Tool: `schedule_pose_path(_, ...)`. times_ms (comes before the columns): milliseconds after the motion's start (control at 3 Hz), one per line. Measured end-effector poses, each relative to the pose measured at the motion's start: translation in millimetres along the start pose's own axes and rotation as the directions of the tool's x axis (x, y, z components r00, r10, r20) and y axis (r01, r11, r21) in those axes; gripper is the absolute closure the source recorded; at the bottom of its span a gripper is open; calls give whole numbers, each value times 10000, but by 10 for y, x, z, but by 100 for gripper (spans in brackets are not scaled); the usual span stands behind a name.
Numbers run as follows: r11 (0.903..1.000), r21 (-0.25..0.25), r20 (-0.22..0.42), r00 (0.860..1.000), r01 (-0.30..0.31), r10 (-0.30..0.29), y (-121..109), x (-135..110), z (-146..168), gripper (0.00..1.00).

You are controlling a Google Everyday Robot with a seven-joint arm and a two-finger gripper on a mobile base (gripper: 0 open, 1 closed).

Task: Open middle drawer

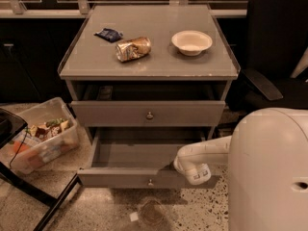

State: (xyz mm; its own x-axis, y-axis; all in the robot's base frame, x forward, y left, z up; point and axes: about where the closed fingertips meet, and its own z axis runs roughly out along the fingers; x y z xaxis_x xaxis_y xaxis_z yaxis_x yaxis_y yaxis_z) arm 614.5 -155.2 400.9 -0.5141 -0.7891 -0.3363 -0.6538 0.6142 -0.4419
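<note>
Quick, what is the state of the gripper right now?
Gripper: open or shut cannot be told; it is by the right front of the pulled-out drawer.

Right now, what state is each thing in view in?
middle drawer: pulled out, open.
upper drawer: almost shut, dark gap above its front.
can: on its side, dented.
bowl: upright, empty.
plastic bin: lidless, filled.
gripper: at the middle drawer's right front corner.
</note>
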Motion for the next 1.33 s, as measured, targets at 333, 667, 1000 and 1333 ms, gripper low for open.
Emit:
schedule_pose_path(333,9999,-90,-36,10000,47,-47,7,-6,0,58)
schedule_pose_path(667,9982,-420,-128,9989,439,-445,71,-25,-26,35)
schedule_pose_path(1000,9981,-420,-128,9989,440,-446,33,-31,-19,12)
schedule_pose_path(1333,9981,-420,-128,9989,440,-446,-28,-40,-9,0)
